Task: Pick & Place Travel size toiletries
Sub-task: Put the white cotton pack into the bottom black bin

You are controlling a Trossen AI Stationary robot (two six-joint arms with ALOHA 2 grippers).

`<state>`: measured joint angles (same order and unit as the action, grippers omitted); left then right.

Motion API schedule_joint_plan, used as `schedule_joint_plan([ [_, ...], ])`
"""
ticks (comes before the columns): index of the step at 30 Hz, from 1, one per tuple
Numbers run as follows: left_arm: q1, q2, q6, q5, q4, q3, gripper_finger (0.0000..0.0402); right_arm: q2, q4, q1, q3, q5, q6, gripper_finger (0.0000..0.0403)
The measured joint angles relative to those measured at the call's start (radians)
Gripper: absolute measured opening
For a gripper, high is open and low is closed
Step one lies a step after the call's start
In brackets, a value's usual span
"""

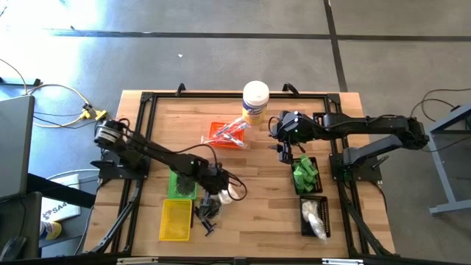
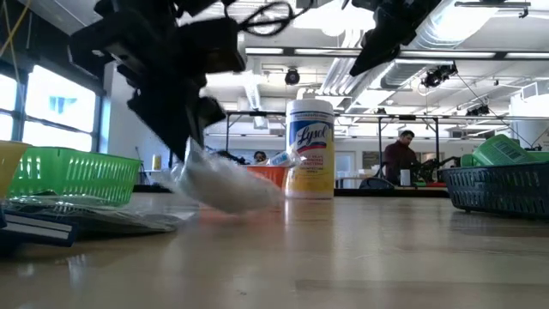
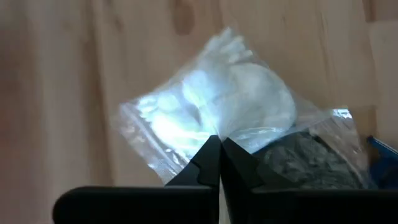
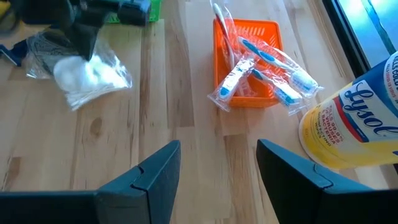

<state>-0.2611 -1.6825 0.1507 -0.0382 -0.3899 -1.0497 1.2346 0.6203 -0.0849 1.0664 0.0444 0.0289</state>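
A clear bag of white fluffy balls sits under my left gripper, which is shut on it near the table's near middle. The bag also shows in the right wrist view and the low view. Beside it lie small black pieces in clear wrap, resting flat on the wood. My right gripper is open and hovers over bare wood between the orange tray and the right-hand black trays, touching nothing. My left gripper pinches the clear bag by its edge between the two fingertips, coming down at a slant from the table's left. The bag hangs below the fingers. Whether its lower end touches the wood, I cannot tell.
An orange tray holds wrapped toothbrushes, next to the white canister. Green tray and yellow tray stand near-left. Black trays on the right hold green bottles and white bags. Bare wood lies mid-table.
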Motion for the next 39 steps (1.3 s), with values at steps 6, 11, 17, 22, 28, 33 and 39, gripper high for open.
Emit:
schedule_joint_plan([
  [6, 0.020, 0.119, -0.073, 0.128, -0.098, -0.001, 0.0000, -0.010, 0.020, 0.000, 0.000, 0.000, -0.001, 0.0204],
  [11, 0.105, 0.240, -0.108, 0.134, -0.120, -0.001, 0.0000, -0.028, 0.028, 0.000, 0.000, -0.001, 0.006, 0.0204],
  [17, 0.255, 0.371, -0.110, 0.064, -0.081, -0.002, 0.0000, -0.059, 0.025, 0.000, -0.001, 0.000, 0.055, 0.0204],
  [22, 0.371, 0.430, -0.042, -0.037, -0.059, -0.002, 0.0000, -0.063, 0.008, 0.000, 0.000, 0.001, 0.081, 0.0204],
  [28, 0.464, 0.440, 0.070, -0.160, -0.053, -0.002, 0.0000, -0.052, -0.061, 0.000, 0.000, 0.001, 0.120, 0.0204],
  [33, 0.486, 0.440, 0.115, -0.249, -0.026, -0.002, 0.0000, -0.036, -0.138, 0.000, 0.001, -0.007, 0.108, 0.0204],
  [39, 0.484, 0.440, 0.120, -0.360, 0.061, -0.002, 0.0000, -0.008, -0.228, 0.007, 0.002, -0.102, 0.160, 0.0204],
])
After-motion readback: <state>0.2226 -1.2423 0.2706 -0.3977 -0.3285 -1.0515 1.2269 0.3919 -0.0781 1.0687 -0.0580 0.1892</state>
